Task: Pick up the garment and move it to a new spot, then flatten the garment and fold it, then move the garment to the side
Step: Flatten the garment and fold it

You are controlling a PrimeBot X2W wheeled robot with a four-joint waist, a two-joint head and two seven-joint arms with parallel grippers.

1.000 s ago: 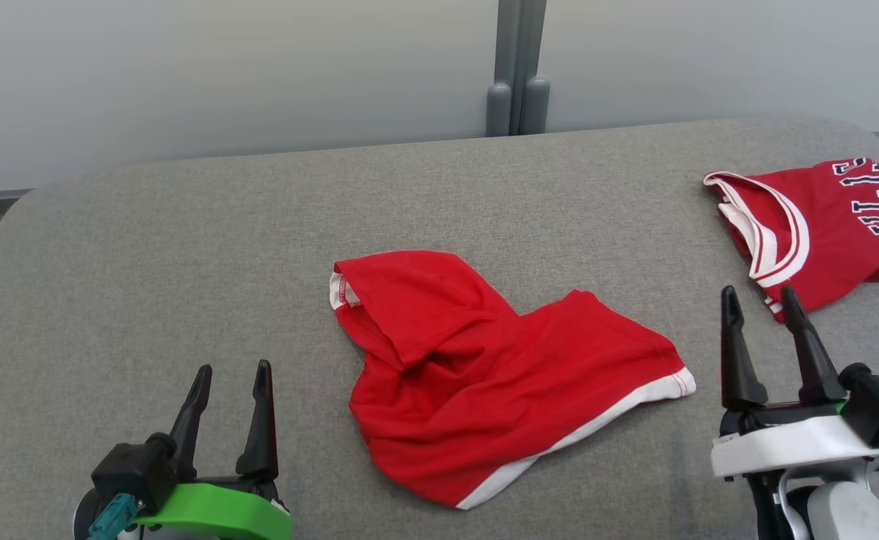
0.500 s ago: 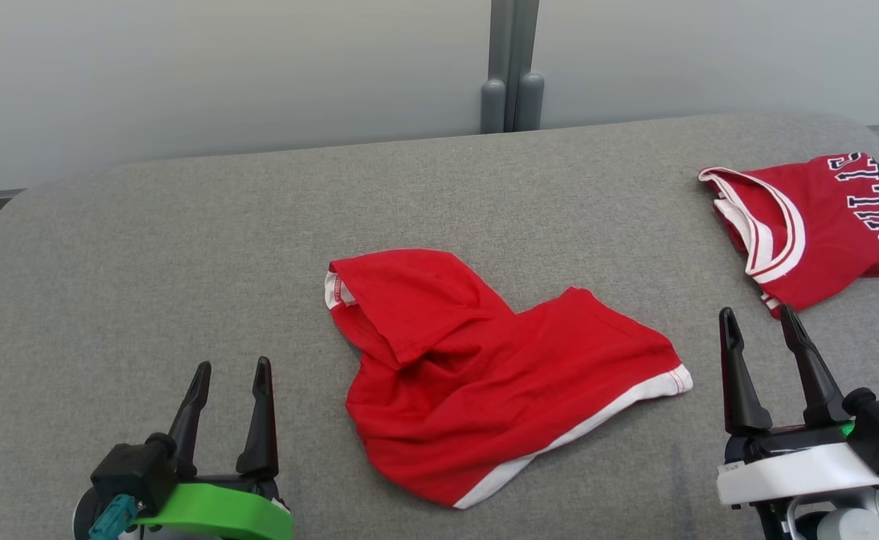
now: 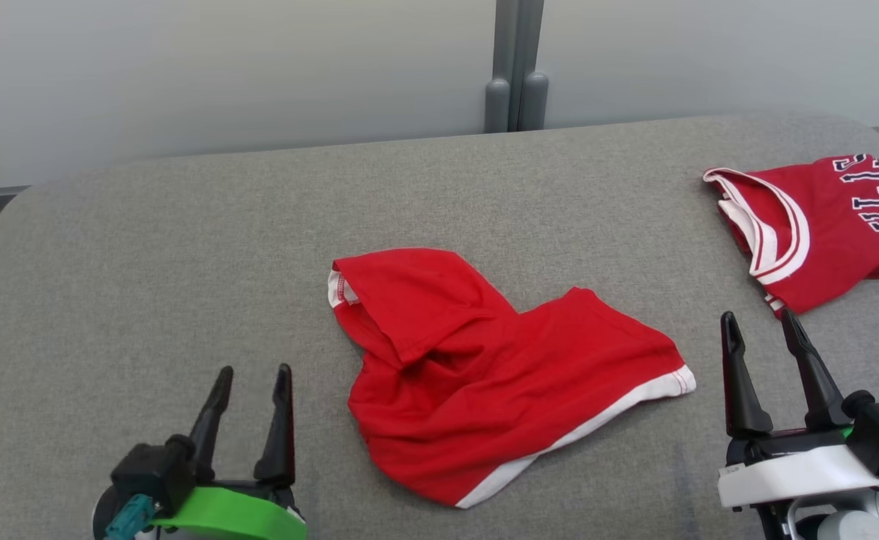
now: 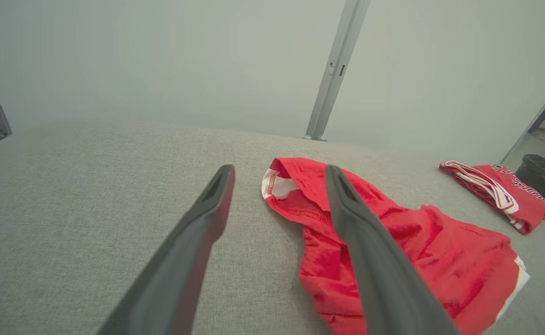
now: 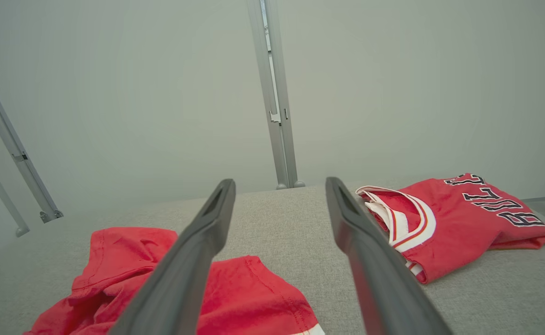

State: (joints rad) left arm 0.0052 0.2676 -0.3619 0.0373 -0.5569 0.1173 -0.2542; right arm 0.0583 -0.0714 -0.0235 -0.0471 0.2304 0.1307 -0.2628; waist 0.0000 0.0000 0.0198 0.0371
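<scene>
Red and crumpled, the garment (image 3: 484,375) lies on the grey table (image 3: 147,262) between the left gripper (image 3: 254,371) and right gripper (image 3: 758,317), both spread empty, so a shallow pinch may lift only one layer.

Left gripper (image 3: 255,371): left of the red garment (image 3: 484,375), not touching it; fingers spread wide, empty.
Right gripper (image 3: 758,316): right of the red garment, apart; fingers spread, empty.
</scene>
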